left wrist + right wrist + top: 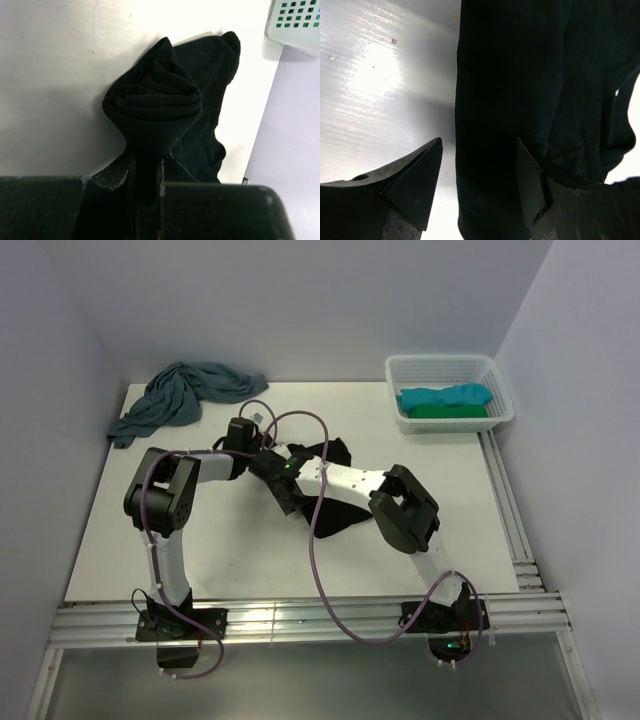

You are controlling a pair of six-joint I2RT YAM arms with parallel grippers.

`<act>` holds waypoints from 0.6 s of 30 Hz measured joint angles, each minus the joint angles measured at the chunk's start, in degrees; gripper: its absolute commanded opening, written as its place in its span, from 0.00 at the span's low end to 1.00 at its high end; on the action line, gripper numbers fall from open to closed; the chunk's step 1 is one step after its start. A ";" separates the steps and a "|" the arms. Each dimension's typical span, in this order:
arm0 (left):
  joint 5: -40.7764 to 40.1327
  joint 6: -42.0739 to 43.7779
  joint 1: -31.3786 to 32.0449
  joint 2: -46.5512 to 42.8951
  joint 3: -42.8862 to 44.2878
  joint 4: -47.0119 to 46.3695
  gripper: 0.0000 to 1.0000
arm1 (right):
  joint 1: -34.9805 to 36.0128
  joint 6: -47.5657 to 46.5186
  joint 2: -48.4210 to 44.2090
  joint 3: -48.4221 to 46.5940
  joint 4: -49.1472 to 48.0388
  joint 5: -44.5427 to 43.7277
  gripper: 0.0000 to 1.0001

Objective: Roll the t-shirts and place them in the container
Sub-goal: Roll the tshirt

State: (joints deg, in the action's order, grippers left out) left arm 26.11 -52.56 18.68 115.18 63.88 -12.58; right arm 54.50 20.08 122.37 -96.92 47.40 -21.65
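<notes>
One black t-shirt (155, 100), rolled, pinched in left gripper (145, 181).

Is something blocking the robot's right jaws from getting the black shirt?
No, nothing visible is in the way. The black shirt lies right between the open right jaws, and the left jaws pinch its rolled end.

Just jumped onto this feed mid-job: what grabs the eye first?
The black t-shirt at the centre of the table, one end bunched into a tight roll and pinched in the left fingers, while the right fingers stand open, straddling its edge. Next, a dusty-blue shirt lies crumpled at the far-left corner, and the white basket at far right holds a turquoise shirt and a green shirt.
</notes>
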 measured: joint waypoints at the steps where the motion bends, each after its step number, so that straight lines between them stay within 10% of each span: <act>1: 0.00 0.02 0.00 0.02 0.17 0.46 0.00 | 0.20 0.02 0.02 0.28 -0.26 -0.48 0.68; 18: 2.21 0.81 -0.35 0.59 2.71 4.55 0.00 | 2.99 1.62 3.26 2.08 -1.01 -13.57 0.55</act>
State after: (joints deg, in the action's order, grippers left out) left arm 28.32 -51.75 18.33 115.77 66.59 -8.03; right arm 57.49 21.69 125.62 -94.85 46.39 -35.22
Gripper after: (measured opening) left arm 0.135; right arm 0.592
